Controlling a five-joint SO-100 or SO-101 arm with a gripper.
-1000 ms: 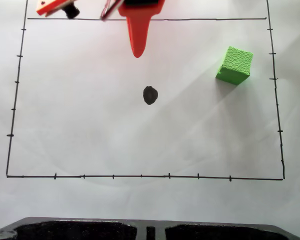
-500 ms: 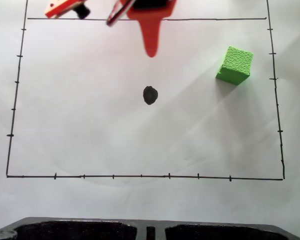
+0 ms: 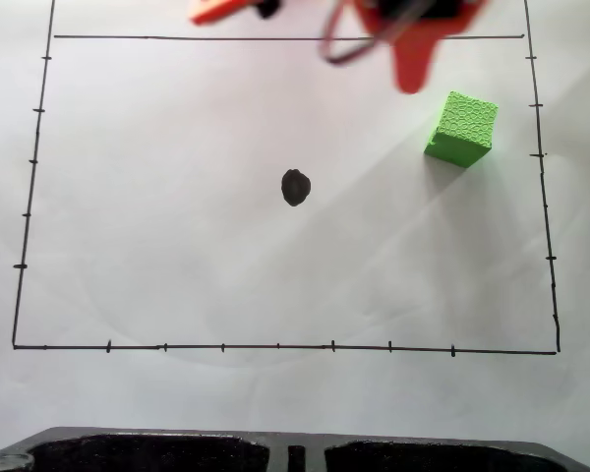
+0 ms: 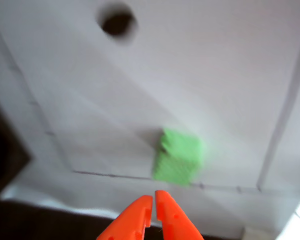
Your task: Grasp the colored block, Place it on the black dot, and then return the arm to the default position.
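The green cube (image 3: 461, 128) sits on white paper at the right of the fixed view, clear of everything. The black dot (image 3: 295, 187) lies mid-sheet, well left of it. The orange arm enters from the top edge, blurred, and its pointed finger (image 3: 411, 69) hangs just up and left of the cube. In the wrist view the cube (image 4: 177, 156) appears blurred above the gripper (image 4: 154, 197), whose two orange tips lie together, shut on nothing. The dot (image 4: 117, 23) is at the top of that view.
A thin black drawn border with tick marks (image 3: 275, 346) frames the sheet. A dark tray-like object (image 3: 295, 450) runs along the bottom edge of the fixed view. The paper around dot and cube is bare.
The arm has swung to the right along the top edge of the fixed view, from above the dot to beside the cube. Cube and dot have not moved.
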